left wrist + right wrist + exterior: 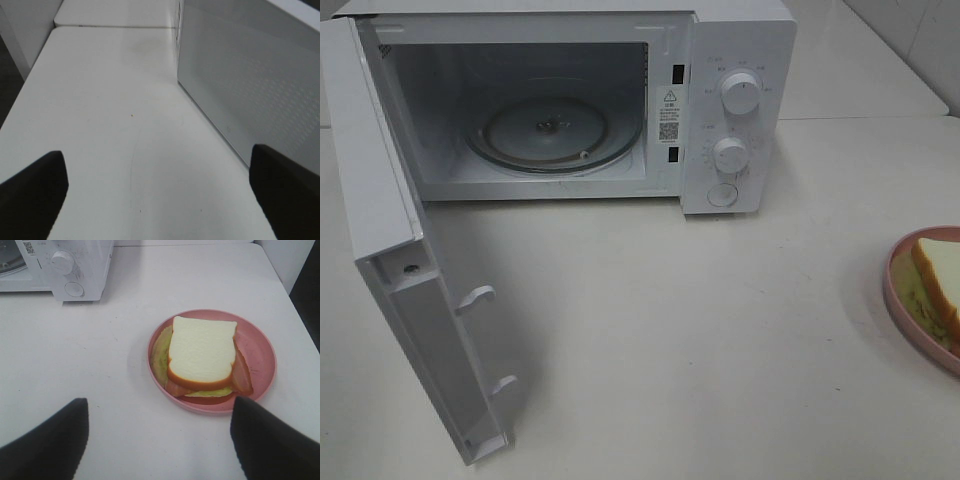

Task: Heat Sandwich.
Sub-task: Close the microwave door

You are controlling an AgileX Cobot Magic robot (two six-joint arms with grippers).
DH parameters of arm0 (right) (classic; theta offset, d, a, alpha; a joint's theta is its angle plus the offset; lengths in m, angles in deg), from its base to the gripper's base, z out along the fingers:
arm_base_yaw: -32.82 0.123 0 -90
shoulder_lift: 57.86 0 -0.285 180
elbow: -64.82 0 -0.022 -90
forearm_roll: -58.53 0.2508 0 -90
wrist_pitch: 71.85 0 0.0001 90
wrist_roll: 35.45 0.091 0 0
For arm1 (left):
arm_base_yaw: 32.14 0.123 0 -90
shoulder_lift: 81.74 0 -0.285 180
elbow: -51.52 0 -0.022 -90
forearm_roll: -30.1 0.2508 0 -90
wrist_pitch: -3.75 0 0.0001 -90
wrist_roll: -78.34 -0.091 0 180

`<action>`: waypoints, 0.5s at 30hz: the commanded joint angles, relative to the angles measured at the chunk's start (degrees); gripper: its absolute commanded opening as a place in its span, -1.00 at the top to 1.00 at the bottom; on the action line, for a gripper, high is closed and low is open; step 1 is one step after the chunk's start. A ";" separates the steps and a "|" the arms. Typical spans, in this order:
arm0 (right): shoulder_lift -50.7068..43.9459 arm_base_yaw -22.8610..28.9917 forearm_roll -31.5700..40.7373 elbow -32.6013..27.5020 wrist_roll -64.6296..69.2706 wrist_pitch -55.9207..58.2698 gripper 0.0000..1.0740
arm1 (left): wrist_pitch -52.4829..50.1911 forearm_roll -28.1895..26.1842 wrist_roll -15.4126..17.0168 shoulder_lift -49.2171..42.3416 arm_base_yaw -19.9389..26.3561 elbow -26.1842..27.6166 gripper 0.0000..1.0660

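We see the sandwich (201, 352) lying on a round pink plate (260, 347), well to the right of the microwave (735, 110) on the white table (700, 330). Its top slice is square, pale cream-white bread with a tan crust along the edge; orange-red filling and pale green lettuce stick out beneath it, and the whole sits well inside the plate's rim. The microwave door (410, 300) hangs wide open, showing the glass turntable (552, 133) inside. Our right gripper (159, 437) hovers near the plate with its jaws spread wide, holding nothing. Our left gripper (159, 192) is likewise spread and empty, just beside the microwave door.
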 commanded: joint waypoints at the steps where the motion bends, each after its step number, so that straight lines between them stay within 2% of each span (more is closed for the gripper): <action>1: -1.55 -0.29 -0.52 -0.06 -0.69 -0.17 -0.40 | -7.33 0.29 -0.17 2.18 0.00 0.00 -0.71; 3: -1.55 -0.29 -0.52 -0.06 -0.69 -0.17 -0.40 | -9.51 0.29 -0.23 3.04 0.00 -0.23 -0.71; 10: -1.55 -0.29 -0.52 -0.06 -0.63 -0.17 -0.40 | -21.66 0.06 -4.58 10.54 0.00 -4.01 -0.71; 15: -1.55 -0.29 -0.52 -0.06 -0.63 -0.17 -0.40 | -30.65 -0.52 -4.81 14.44 0.00 -6.76 -0.71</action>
